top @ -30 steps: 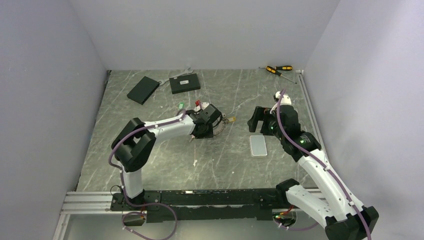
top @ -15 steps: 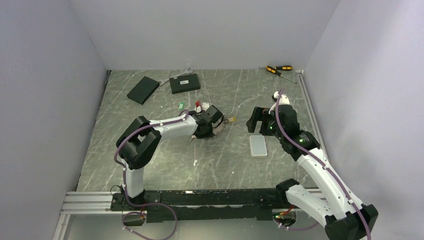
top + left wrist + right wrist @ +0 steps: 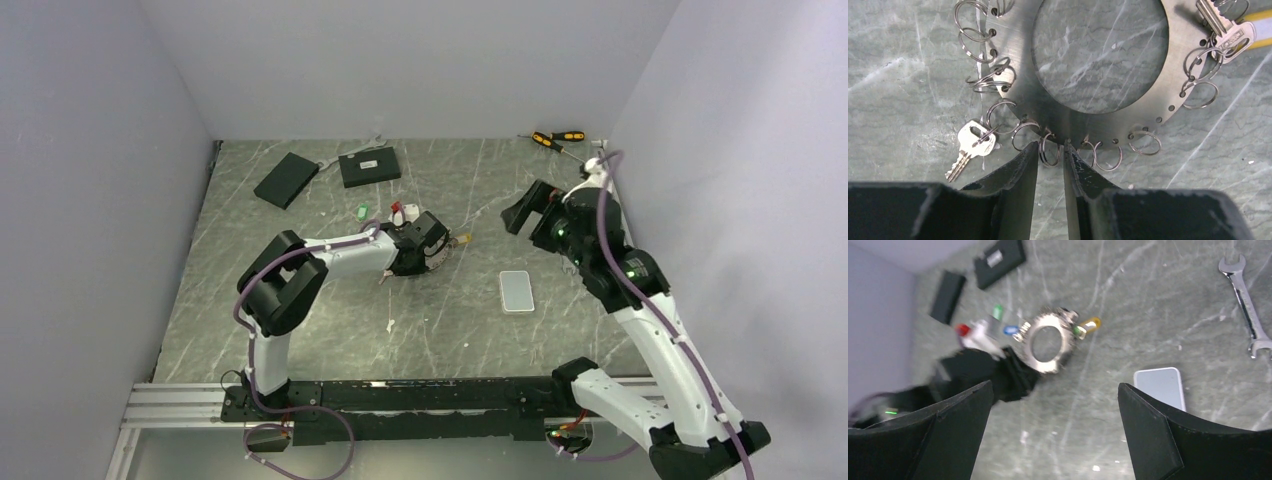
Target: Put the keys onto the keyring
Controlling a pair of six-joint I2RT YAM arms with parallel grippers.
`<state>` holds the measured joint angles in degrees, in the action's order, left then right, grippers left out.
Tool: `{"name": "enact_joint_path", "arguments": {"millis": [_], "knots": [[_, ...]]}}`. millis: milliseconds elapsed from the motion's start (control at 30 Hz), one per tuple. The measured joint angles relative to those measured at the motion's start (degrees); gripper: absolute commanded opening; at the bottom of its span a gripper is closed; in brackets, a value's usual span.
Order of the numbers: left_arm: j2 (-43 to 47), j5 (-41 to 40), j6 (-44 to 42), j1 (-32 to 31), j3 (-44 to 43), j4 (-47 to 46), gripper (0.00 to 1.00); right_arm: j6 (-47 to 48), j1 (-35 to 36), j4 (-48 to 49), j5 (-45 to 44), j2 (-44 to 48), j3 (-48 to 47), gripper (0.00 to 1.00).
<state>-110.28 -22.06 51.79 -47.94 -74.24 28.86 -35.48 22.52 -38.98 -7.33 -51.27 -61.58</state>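
The keyring (image 3: 1048,107) is a flat metal disc with a big hole, its rim drilled and hung with small split rings; it lies on the marble table. A silver key (image 3: 970,147) hangs on one ring at the left, and a key with a yellow tag (image 3: 1229,31) sits at the upper right. My left gripper (image 3: 1050,150) is low at the disc's near edge, its jaws narrowed to a slit around one small split ring (image 3: 1049,154). From above, that gripper (image 3: 432,255) covers most of the keyring (image 3: 441,262). A green-tagged key (image 3: 362,210) lies loose behind it. My right gripper (image 3: 528,210) hangs wide open in the air, holding nothing.
A phone (image 3: 516,291) lies face up right of the keyring. Two flat black boxes (image 3: 286,179) (image 3: 369,168) sit at the back left, and a wrench (image 3: 374,140) lies right of the phone. Yellow-and-black screwdrivers (image 3: 556,139) lie at the back right corner.
The right arm has risen. The left jaws have narrowed around the small split ring while the arm stayed at the keyring.
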Motion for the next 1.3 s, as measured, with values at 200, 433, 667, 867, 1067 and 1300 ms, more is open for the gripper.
{"name": "enact_joint_path", "arguments": {"millis": [200,433,667,867,1067,1300], "knots": [[-1.01,-1.25,0.00,0.00,-0.11,-1.05,0.29,-14.62,0.04,-5.27,-4.44,1.05,-11.32,1.00],[-1.33,-2.58,-0.02,0.00,-0.15,-1.73,0.22,-30.60,0.02,-11.98,-8.24,-0.76,-27.58,1.00],[-1.33,-3.85,0.02,0.00,-0.13,-1.70,0.19,-36.65,0.02,-14.25,-7.58,-2.25,-32.11,1.00],[-1.33,-4.90,0.00,0.00,-0.13,-1.66,0.19,-37.59,0.04,-14.84,-6.64,-4.15,-32.24,1.00],[-1.33,-4.98,-0.04,0.00,-0.13,-1.90,0.19,-37.62,0.02,-13.60,-5.60,-3.37,-31.02,1.00],[-1.33,-5.25,-0.28,0.00,-0.13,-2.36,0.19,-38.05,0.02,-11.96,-4.33,-2.27,-29.11,1.00]]}}
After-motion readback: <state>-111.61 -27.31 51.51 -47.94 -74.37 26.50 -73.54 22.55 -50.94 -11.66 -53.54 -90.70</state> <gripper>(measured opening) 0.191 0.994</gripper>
